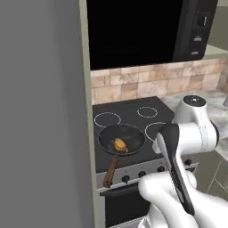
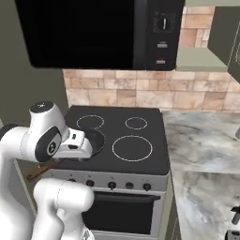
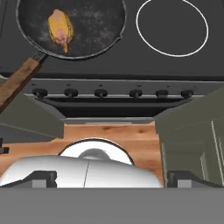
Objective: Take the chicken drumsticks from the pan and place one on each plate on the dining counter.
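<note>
The black pan sits on the stove's front left burner, its brown wooden handle sticking out over the front edge. One golden-orange chicken drumstick lies near the pan's middle. From the hand view, the drumstick rests in the pan at the upper left. My gripper hovers in front of the stove, short of the pan, open and holding nothing. From the right base view, my arm covers most of the pan. The plates and the dining counter are out of view.
The black cooktop carries white burner rings, with a row of knobs and the oven door below. A black microwave hangs above. A tall grey cabinet side stands to the left, a marble worktop to the right.
</note>
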